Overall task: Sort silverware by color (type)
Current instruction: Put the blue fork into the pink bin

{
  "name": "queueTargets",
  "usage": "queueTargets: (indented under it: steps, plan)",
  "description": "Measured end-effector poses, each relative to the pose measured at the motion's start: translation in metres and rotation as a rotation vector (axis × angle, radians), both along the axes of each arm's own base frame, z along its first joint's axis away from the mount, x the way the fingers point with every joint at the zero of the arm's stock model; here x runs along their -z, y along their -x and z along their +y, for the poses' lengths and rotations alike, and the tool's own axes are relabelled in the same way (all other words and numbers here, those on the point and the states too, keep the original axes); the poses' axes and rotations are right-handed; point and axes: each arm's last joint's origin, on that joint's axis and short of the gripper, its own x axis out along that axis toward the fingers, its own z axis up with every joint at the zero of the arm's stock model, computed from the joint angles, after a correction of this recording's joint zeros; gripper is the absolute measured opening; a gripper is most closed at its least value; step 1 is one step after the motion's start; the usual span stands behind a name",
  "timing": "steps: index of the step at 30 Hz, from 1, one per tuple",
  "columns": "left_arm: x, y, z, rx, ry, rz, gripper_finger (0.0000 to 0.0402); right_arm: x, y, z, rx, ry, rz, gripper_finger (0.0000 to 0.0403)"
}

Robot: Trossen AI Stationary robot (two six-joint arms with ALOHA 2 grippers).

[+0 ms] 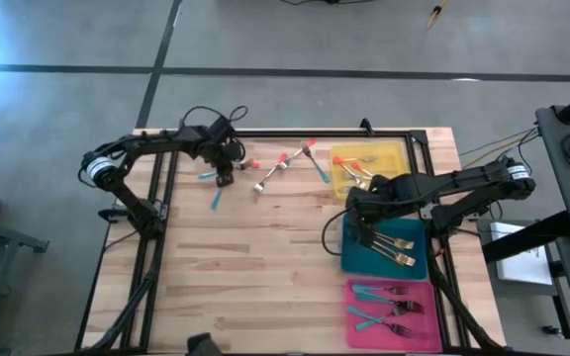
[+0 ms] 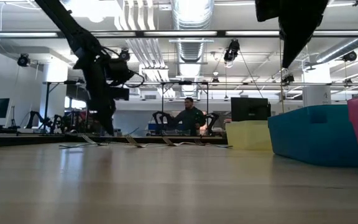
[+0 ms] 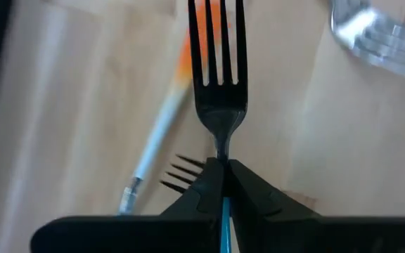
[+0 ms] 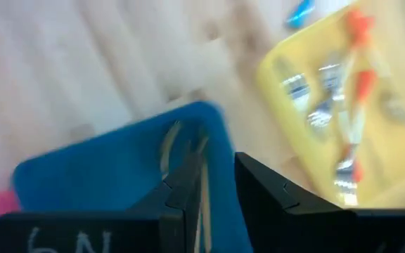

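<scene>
My left gripper (image 1: 225,176) is at the table's far left and is shut on a teal-handled fork (image 3: 220,70). Loose silverware lies flat on the wood around it: teal-handled pieces (image 1: 214,195), red-orange-handled forks (image 1: 275,168) and another teal one (image 1: 321,171). My right gripper (image 4: 213,193) is open over the far left corner of the teal tray (image 1: 356,259), which holds gold-toned forks (image 1: 396,247). A thin gold utensil (image 4: 204,204) shows in its gap. The yellow tray (image 1: 400,150) holds red-orange-handled pieces, and the pink tray (image 1: 359,331) holds teal-handled ones. My left gripper pinches the fork at its neck (image 3: 221,151), just behind the dark head, between the two fingertips. The fork runs in line with the fingers: the tines stick out past the tips, and the teal handle (image 3: 224,218) runs back between them. My right gripper has the gold utensil beside one finger (image 4: 185,190); I cannot tell whether it touches it.
The three trays stand in a row along the table's right side, yellow at the far end and pink at the near end. A black frame rail (image 1: 295,132) runs along the far edge. Bare wood (image 1: 245,277) fills the middle and near left. A person (image 2: 190,117) sits in the room beyond.
</scene>
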Motion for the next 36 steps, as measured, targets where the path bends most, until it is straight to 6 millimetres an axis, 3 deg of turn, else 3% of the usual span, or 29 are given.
queueTargets:
  steps: [6,9,11,15,22,28,36]
  plan:
    - [-0.033,-0.014,0.013,-0.181,0.021,-0.107,0.0,-0.007,-0.002,-0.025,0.321,0.189,-0.104,0.0079]
    - [-0.049,-0.021,0.02,-0.363,0.06,-0.195,0.0,-0.008,-0.004,-0.046,0.557,0.193,-0.199,0.0079]
    - [-0.058,-0.026,0.023,-0.459,0.085,-0.247,0.0,-0.009,-0.009,-0.059,0.626,0.185,-0.264,0.0079]
    - [-0.075,-0.041,0.021,-0.509,0.124,-0.36,0.0,-0.013,-0.029,-0.083,0.63,0.169,-0.464,0.0086]
    - [-0.103,-0.067,0.008,-0.442,0.125,-0.467,0.0,-0.025,-0.065,-0.119,0.501,0.02,-0.795,0.0133]
    - [-0.118,-0.083,-0.006,-0.403,0.121,-0.508,0.0,-0.013,-0.081,-0.141,0.625,-0.055,-0.889,0.0163]
    - [-0.123,-0.097,-0.023,-0.444,0.086,-0.544,0.0,0.008,-0.104,-0.156,0.773,-0.167,-0.994,0.0169]
